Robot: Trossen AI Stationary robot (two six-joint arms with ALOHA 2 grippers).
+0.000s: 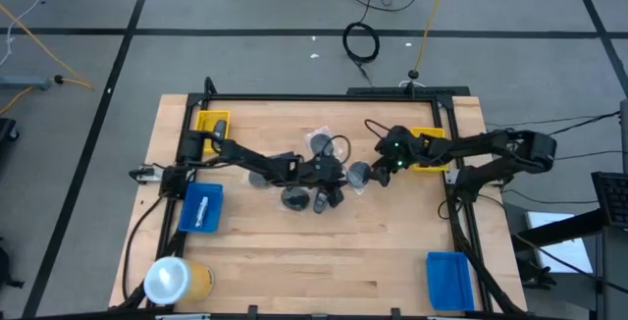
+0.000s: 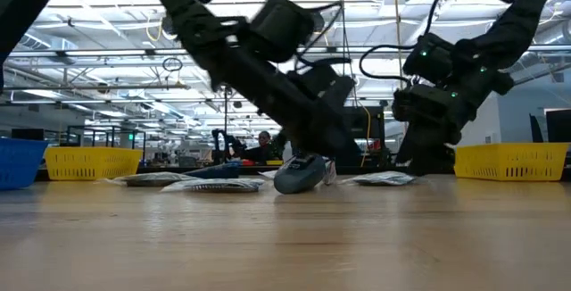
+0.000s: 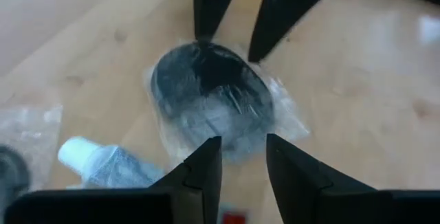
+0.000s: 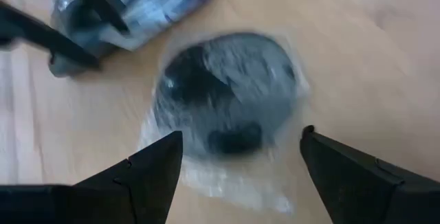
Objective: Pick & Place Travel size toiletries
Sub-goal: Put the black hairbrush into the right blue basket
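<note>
At the centre of the high view, the travel size toiletries [image 1: 312, 178] are still lying bunched on the bare worktop [image 1: 324, 261], only a white tube resting in the left blue tray and a grey item in the left yellow tray [image 1: 429, 150], so the task is looking barely begun. The left gripper [image 3: 242, 161] is hovering over a bagged grey disc [image 3: 210, 99] with jaws narrowly parted, gripping nothing. The right gripper [image 4: 240, 157] is poised over the same bagged disc, jaws spread wide and empty. A yellow cylinder [image 1: 177, 279] is standing at lower left.
</note>
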